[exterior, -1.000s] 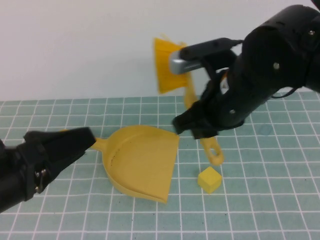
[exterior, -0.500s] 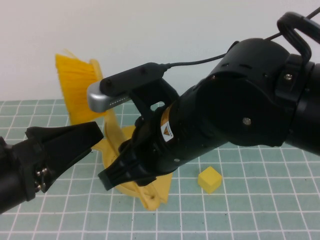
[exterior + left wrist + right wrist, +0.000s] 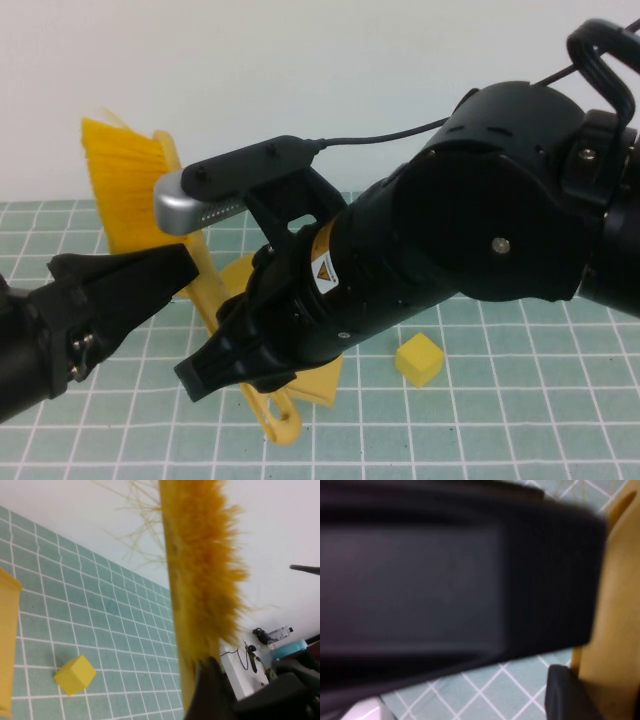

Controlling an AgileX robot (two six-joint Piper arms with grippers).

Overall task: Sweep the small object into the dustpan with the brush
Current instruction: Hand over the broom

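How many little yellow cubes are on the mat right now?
1. The small yellow cube sits alone on the green grid mat, on the robot's right of the dustpan. The right arm could hide others.

You had a teal surface [image 3: 520, 420] ruled in a white grid under a plain white wall [image 3: 300, 60]. The small object [image 3: 419, 360] was solid yellow, as were the dustpan [image 3: 325, 380] and the brush's handle; the brush [image 3: 125, 195] carried yellow-orange bristles. Both arms were black; your right gripper [image 3: 225, 370] bore a small yellow-orange warning label, and its camera [image 3: 195, 205] had a silver end.
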